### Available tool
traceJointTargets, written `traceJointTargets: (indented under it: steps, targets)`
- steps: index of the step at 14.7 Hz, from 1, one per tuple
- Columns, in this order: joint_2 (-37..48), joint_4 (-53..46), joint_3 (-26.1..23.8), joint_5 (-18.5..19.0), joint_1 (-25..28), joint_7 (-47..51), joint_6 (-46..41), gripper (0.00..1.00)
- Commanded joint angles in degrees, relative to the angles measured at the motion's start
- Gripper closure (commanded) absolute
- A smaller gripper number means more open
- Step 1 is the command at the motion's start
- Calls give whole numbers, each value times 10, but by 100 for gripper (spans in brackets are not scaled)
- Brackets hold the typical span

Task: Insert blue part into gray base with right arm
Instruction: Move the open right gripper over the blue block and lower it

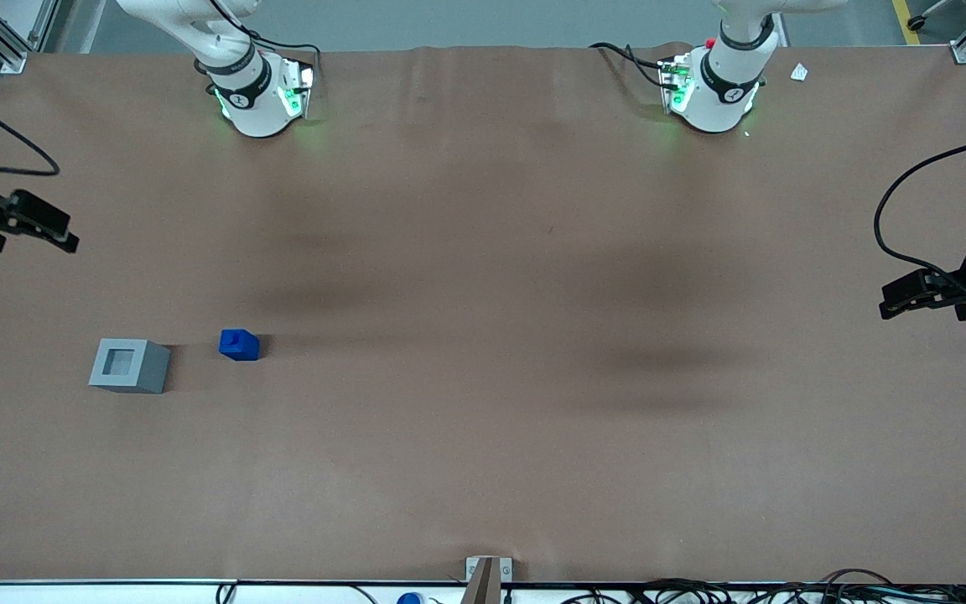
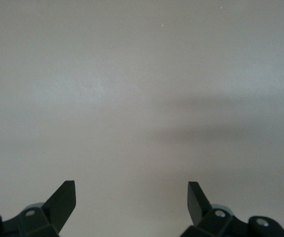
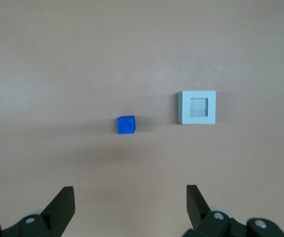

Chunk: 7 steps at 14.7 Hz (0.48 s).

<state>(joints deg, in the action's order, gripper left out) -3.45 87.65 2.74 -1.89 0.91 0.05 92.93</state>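
On brown table (image 1: 483, 419), small hard blue part (image 1: 239, 345) beside gray base (image 1: 129, 366), best pinched by flat sides; gripper (image 3: 129, 202) high above, fingers apart.

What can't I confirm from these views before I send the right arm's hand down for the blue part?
- Hand: open, high above the table; front view cuts its arm off at the frame edge.
- Blue part: stub shape too small in both views.
- Gray base: recess depth unclear; it is seen from above only.
- Left wrist view shows only bare table.
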Motion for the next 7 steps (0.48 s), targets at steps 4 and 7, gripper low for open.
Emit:
traceJointTargets:
  steps: [4, 7]
  targets:
    - [-79, 13, -4, -7, 18, -1, 70, 0]
    - [-87, 84, -5, -8, 23, 0, 159, 0]
